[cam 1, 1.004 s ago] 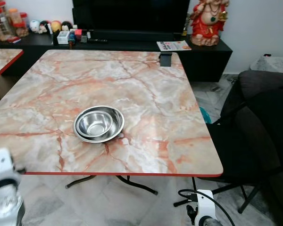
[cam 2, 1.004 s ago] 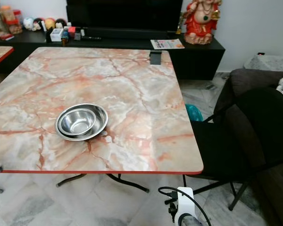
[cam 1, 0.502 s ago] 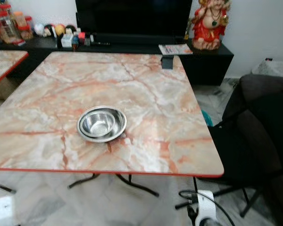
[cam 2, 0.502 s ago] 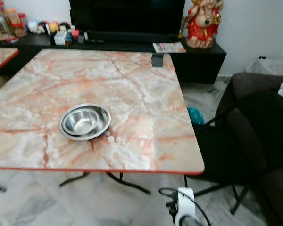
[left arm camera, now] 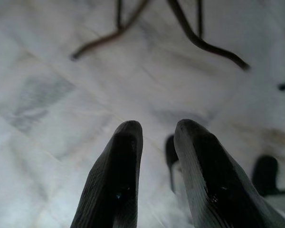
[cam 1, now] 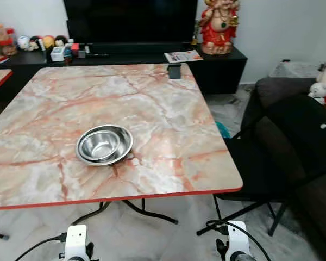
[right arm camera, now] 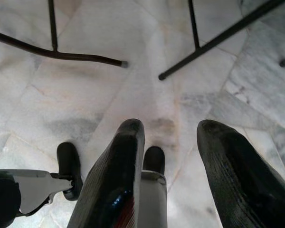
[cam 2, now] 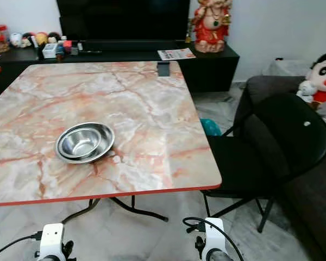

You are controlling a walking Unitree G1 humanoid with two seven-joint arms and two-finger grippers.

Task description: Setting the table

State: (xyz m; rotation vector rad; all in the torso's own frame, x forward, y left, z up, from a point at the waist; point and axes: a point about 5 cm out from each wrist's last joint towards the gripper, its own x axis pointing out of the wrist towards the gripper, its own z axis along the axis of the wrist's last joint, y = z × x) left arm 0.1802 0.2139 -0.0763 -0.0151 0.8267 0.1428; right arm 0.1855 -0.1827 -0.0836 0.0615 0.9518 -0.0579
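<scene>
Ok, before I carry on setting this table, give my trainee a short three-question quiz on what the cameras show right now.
1. True or false: the nested stainless steel bowls sit on the marble-patterned table with the red edge.
2. Multiple choice: what stands beside the table on the robot's right? A) a wooden stool B) a black folding chair C) a white cabinet.
3. Fill in: the left gripper and the right gripper both hang low with open fingers, pointing at the pale marble ____.

Key: 1 true; 2 B; 3 floor.
</scene>
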